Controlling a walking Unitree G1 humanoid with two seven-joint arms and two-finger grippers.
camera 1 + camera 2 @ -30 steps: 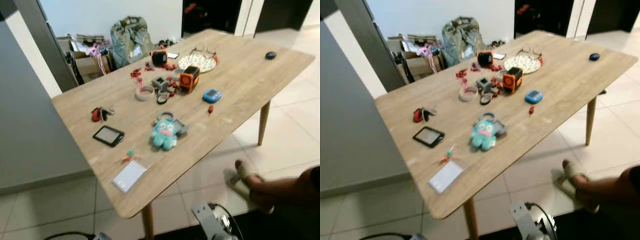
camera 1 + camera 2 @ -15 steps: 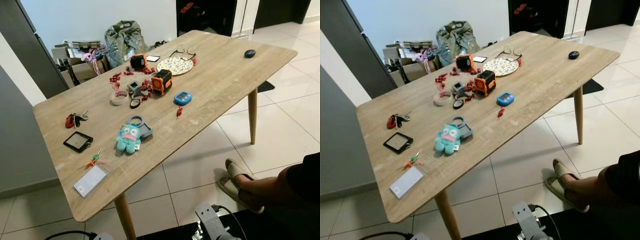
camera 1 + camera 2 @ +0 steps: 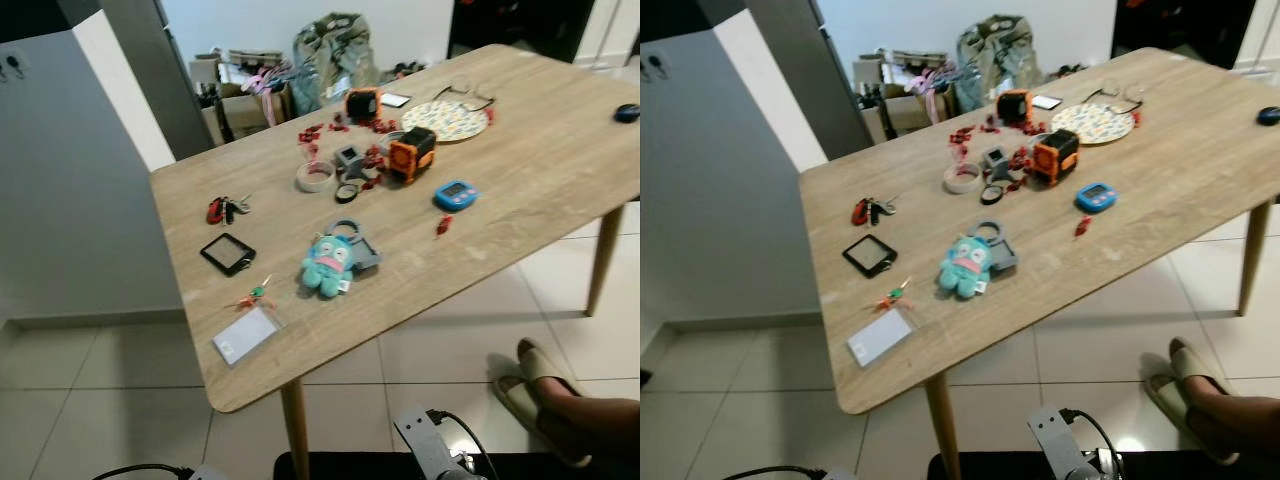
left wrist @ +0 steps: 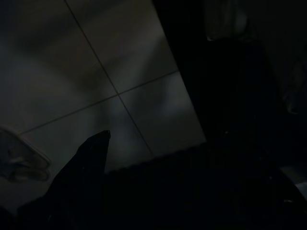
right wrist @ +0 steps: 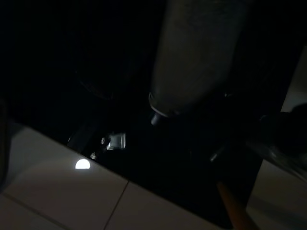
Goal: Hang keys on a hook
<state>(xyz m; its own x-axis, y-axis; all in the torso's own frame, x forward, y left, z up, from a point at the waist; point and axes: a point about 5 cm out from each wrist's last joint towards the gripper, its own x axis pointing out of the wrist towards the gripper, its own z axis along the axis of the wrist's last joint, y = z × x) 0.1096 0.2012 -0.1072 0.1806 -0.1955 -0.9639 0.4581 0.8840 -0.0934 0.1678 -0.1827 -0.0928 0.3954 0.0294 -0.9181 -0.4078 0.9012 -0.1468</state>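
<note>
Wooden table (image 3: 540, 190) first, biggest thing around, angled across pale floor tiles (image 3: 130, 390). Behind its far corner, cardboard boxes (image 3: 240, 100) stuffed with papers and pink ribbon, plus a crumpled bag (image 3: 335, 45) beside them. On the tabletop, a patterned plate (image 3: 445, 120) with nothing clearly on it, glasses (image 3: 470, 95) just past its rim. Then a teal plush keychain (image 3: 328, 265) near the middle, an orange-and-black box (image 3: 413, 153), a roll of tape (image 3: 315, 176), a blue gadget (image 3: 455, 193), a small black screen device (image 3: 228, 254), a clear badge holder (image 3: 246, 333) by the near edge. Keys (image 3: 225, 209) with a red fob lying flat near the table's left edge, just beyond the screen device. Person's foot in a sandal (image 3: 540, 385) on the tiles to the right. Both wrist views super dark; left gripper over floor tiles, one black finger (image 4: 88, 165) just visible, can't tell if either claw is spread or pressed together.
</note>
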